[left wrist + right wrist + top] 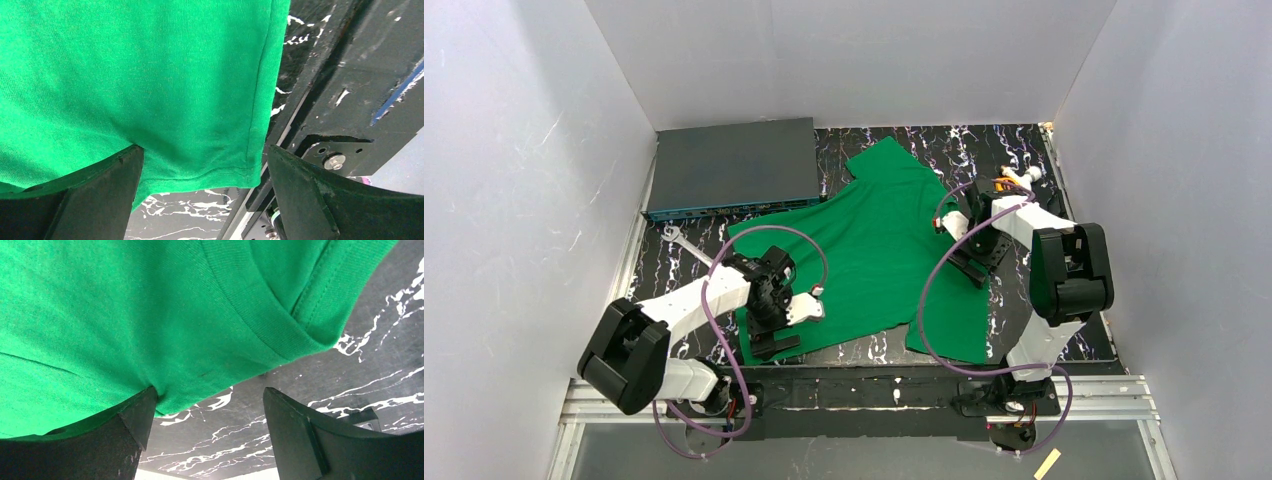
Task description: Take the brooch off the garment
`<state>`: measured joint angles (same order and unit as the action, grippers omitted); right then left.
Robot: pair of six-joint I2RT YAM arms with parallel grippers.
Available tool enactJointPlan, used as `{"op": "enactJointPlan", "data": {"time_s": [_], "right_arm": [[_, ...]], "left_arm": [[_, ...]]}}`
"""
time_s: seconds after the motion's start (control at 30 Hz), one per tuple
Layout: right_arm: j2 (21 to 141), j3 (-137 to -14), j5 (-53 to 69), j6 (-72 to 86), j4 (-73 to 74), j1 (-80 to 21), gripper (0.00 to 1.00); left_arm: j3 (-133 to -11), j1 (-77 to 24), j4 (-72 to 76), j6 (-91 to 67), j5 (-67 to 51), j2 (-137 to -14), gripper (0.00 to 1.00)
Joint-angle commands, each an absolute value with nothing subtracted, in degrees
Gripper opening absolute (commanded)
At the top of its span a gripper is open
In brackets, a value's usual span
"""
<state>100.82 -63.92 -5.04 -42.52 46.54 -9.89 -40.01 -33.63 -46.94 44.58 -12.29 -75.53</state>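
Nearest us, the left gripper (775,343) sits at the near left hem corner of the garment (874,230), jaws spread wide, one finger (100,195) against the fabric. At the garment's right edge, the right gripper (969,268) is likewise released, beside a ribbed band. The green garment lies spread on the black marbled table (864,352). We cannot make out the brooch. Beyond the garment's far left corner lies a dark flat box (732,165).

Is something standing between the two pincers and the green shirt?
Nothing visible does. The left pincer and the right pincer are both open at edges of the green shirt. No brooch shows in any view.
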Motion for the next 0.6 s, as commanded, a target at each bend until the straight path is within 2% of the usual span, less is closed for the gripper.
{"op": "enactJointPlan", "data": {"time_s": [0.0, 0.17, 0.33, 0.47, 0.57], "right_arm": [[99.17, -64.15, -8.19, -44.15, 46.86, -8.26, 0.86], [98.30, -66.96, -5.56, -44.47, 49.45, -7.65, 0.89], [96.20, -72.30, -1.19, -43.31, 51.91, -7.40, 0.98], [93.30, -76.97, 3.48, -41.71, 52.25, -7.32, 0.98], [91.85, -81.76, 6.55, -38.96, 52.46, -7.29, 0.99]], "left_arm": [[-39.41, -35.65, -49.79, 45.59, -17.51, -74.51, 0.92], [-42.05, -36.12, -52.11, 43.96, -19.99, -73.89, 0.92], [-50.72, -36.14, -55.83, 38.65, -26.65, -69.07, 0.98], [-58.29, -35.51, -56.71, 30.28, -27.78, -67.45, 0.98], [-65.25, -30.73, -57.19, 22.85, -31.20, -67.53, 0.98]]}}
